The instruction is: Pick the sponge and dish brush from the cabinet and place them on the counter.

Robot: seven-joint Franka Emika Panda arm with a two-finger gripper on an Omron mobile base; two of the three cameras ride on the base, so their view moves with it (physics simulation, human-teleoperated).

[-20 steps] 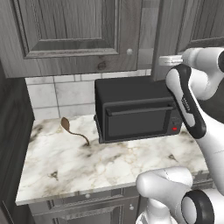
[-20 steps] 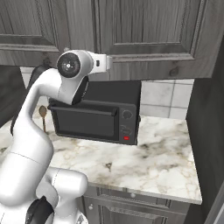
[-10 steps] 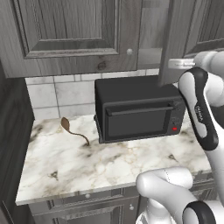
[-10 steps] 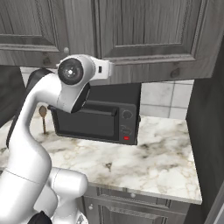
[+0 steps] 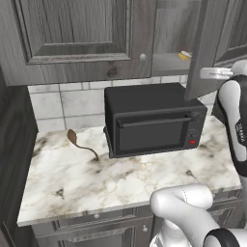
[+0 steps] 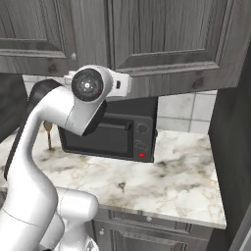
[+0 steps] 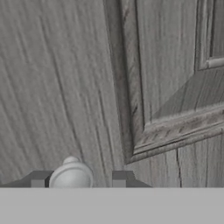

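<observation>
The cabinet (image 5: 72, 34) hangs above the counter (image 5: 120, 183). Its right door (image 5: 207, 43) stands swung out, edge-on in the left base view. My gripper (image 7: 79, 178) is open around that door's round silver knob (image 7: 71, 175), which sits between the fingertips (image 7: 39, 178). My hand (image 6: 120, 84) lies against the door front in the right base view. Through the gap a grey shelf (image 5: 169, 60) shows, with a small yellow thing (image 5: 185, 55) on it that I cannot identify. The sponge and dish brush are hidden.
A black microwave (image 5: 152, 120) stands on the marble counter under the cabinet. A brown long-handled spoon (image 5: 79, 144) lies to its left. The left cabinet door is closed, with its knob (image 5: 142, 57) near the middle. A dark wall (image 6: 235, 147) bounds the counter's right end.
The right cabinet door has swung further open with my hand on its knob. The shelf inside has come into sight. The arm has moved toward the robot's right.
</observation>
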